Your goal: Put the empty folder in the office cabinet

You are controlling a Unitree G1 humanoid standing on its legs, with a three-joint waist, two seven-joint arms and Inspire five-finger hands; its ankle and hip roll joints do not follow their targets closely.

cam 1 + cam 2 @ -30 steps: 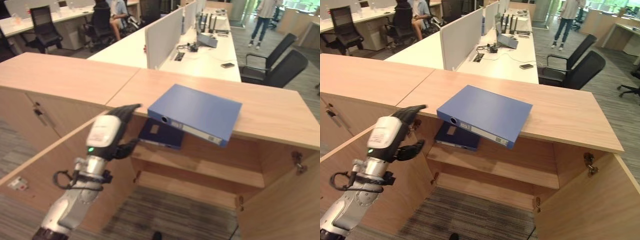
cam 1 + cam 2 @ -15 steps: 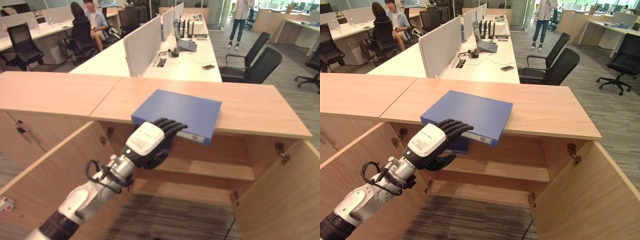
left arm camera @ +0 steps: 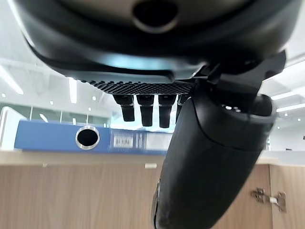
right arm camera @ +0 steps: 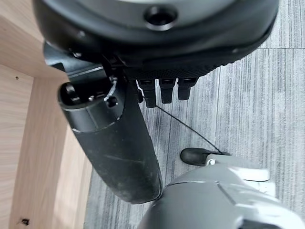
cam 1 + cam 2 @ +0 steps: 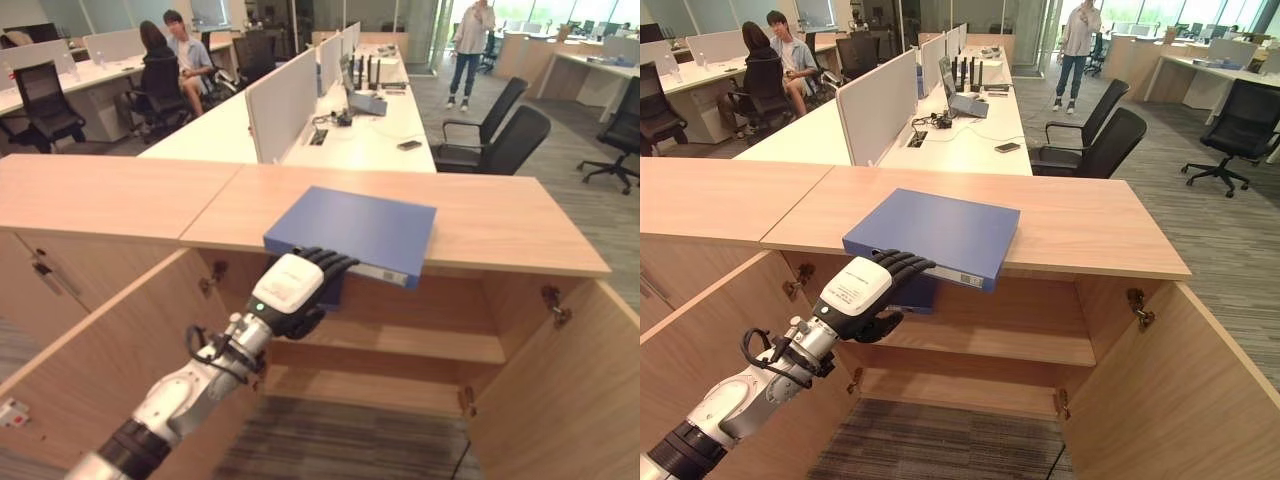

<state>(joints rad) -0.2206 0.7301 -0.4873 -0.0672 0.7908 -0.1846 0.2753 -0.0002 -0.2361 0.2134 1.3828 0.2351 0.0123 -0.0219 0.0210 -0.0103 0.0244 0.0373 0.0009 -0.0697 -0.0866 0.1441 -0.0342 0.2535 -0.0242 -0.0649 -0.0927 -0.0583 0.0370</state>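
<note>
folder (image 5: pixel 933 233) | on cabinet (image 5: pixel 1080 215) top, near edge overhanging | left hand (image 5: pixel 868 290) moved to its 6 o'clock edge, fingers straight beneath, thumb apart | grasp pending; shelving not begun

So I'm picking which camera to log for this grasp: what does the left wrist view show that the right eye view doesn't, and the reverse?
Left wrist view alone: the blue folder's spine seen straight on from below, with its round finger hole and label, just past the left hand's fingers.

Right eye view alone: the folder's flat top overhanging the cabinet top, the open doors, the inner shelf with a darker folder on it, and the office desks behind.

Both: the left hand at the folder's front edge, with its fingers straight.
</note>
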